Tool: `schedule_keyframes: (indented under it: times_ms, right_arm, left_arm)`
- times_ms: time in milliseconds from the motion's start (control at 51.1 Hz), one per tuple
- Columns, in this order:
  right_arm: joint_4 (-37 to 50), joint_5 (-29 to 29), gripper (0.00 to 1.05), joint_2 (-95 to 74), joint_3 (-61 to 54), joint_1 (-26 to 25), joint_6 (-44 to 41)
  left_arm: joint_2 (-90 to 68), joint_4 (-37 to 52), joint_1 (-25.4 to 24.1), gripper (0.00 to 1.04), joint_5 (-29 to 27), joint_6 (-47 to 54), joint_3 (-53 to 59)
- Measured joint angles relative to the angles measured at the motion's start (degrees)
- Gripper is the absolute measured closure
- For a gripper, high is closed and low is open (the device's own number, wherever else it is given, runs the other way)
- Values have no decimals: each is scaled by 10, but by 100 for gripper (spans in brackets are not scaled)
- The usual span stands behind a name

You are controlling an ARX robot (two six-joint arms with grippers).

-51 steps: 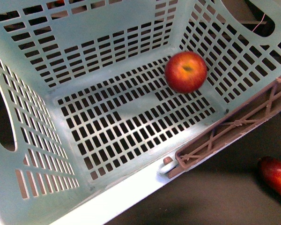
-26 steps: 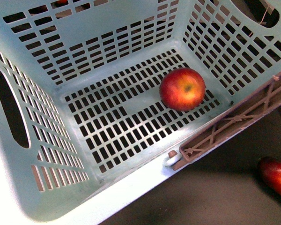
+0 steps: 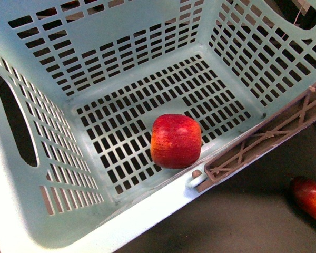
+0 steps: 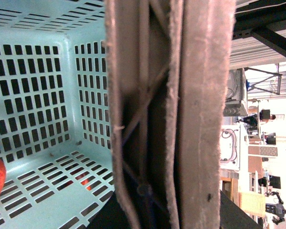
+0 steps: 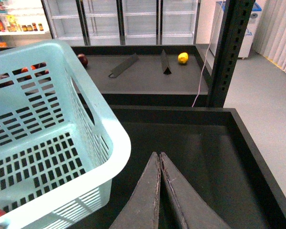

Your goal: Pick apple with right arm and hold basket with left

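Front view: the basket (image 3: 142,213) fills most of the frame, tipped so its slotted floor faces the camera. It rests on a dark surface (image 3: 242,221). A brown ribbed handle (image 3: 263,139) lies along its near right rim.

The apple (image 3: 176,140) sits on the basket floor, against the near wall and just beside the handle hinge. A second, elongated red fruit (image 3: 310,197) lies outside the basket at the right edge and is not the target.

Left wrist view: the handle fills the centre at very close range. No finger of the left claw can be made out, so its opening and its hold cannot be told.

Right wrist view: the right claw (image 5: 158,158) is outside the basket, over the dark surface. Its two tapered fingers are pressed together with nothing between them.

Assessment: the apple appears firm, smooth-skinned and moderately heavy. It is likely to roll on a tilted floor and to slip from a shallow pinch. Recommend opening wide and closing across its widest girth from above. Pressure should be moderate to avoid bruising.
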State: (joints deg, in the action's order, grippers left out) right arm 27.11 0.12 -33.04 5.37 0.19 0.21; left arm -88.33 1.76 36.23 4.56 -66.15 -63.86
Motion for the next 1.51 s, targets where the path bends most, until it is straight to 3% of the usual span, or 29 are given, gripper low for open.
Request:
schedule_keyframes:
  times_ms: [1174,1291,1507]
  right_arm:
    - [-170,0,103,230,-43,0,0]
    - [-264,0,103,308,-43,0,0]
    - [-270,0,103,326,-43,0,0]
  left_arm:
    - [0,0,0,88,1,1,0]
    - [0,0,0,88,2,1,0]
    - [0,0,0,88,3,0,0]
